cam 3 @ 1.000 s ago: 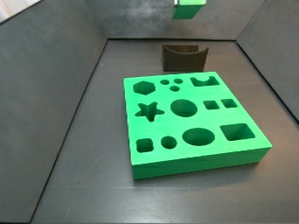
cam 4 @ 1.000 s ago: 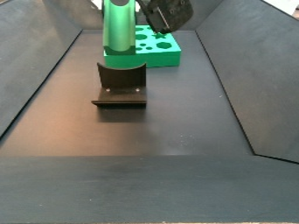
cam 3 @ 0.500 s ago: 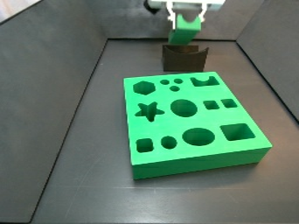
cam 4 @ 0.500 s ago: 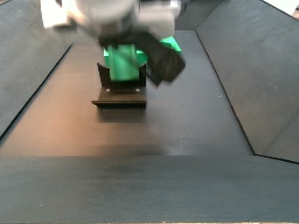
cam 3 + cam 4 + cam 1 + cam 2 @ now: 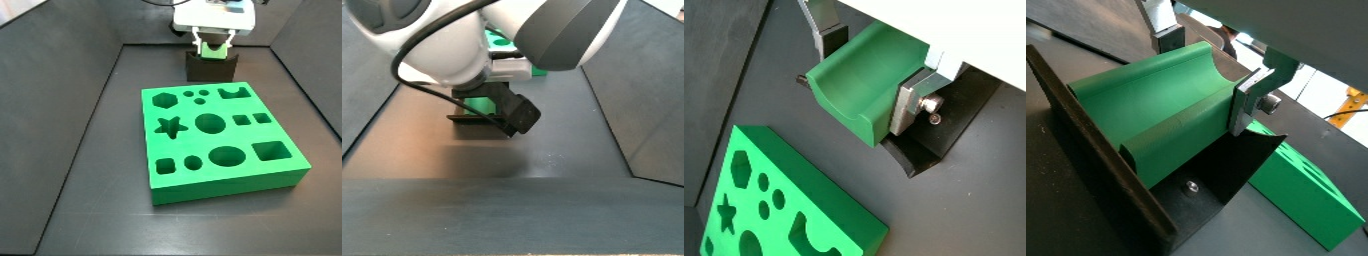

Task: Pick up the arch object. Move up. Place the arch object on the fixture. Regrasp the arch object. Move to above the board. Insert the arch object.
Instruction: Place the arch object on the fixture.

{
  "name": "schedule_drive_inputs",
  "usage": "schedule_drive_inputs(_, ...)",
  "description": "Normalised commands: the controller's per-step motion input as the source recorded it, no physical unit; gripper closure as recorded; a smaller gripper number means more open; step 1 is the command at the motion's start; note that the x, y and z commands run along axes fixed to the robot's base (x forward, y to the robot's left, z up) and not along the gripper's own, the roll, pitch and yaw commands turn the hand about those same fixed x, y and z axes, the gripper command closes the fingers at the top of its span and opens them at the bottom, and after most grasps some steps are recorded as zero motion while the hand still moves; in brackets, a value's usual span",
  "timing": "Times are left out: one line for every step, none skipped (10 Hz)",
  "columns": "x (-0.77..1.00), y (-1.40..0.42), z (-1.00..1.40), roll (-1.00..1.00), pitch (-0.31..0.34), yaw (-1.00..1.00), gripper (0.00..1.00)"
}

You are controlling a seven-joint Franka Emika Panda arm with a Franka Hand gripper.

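Note:
The arch object (image 5: 855,75), a small bright green block with a curved notch, sits between my gripper's (image 5: 866,72) two silver fingers (image 5: 911,100), which are shut on it. In both wrist views it is down at the fixture (image 5: 1100,165), lying against the dark upright plate and over the base (image 5: 925,150). In a side view my gripper (image 5: 211,46) stands right over the fixture (image 5: 211,68) at the far end, with a sliver of green between the fingers. The board (image 5: 221,135) lies flat in front of it. In a side view the arm hides the gripper; the fixture (image 5: 473,116) shows below it.
Dark sloping walls (image 5: 80,110) enclose the floor on both sides. The board's corner (image 5: 778,210) lies close beside the fixture, also seen in a wrist view (image 5: 1307,190). The bulky white arm (image 5: 476,40) fills the upper part of a side view.
My gripper has come down from high above with the arch object in it, to the fixture. The board and the fixture have not moved.

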Motion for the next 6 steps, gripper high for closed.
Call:
schedule_drive_inputs(0.08, 0.07, -0.36, -0.11, -0.053, -0.13, 1.0)
schedule_drive_inputs(0.08, 0.07, -0.36, -0.11, -0.055, -0.1, 1.0)
schedule_drive_inputs(0.08, 0.06, -0.35, -0.11, -0.055, -0.07, 1.0)
schedule_drive_inputs(0.08, 0.06, -0.35, -0.11, -0.054, -0.05, 1.0)
schedule_drive_inputs(0.0, -0.5, -0.17, 0.0, 0.0, 0.0, 1.0)
schedule_drive_inputs(0.0, 0.0, 0.0, 0.0, 0.0, 0.0, 0.0)
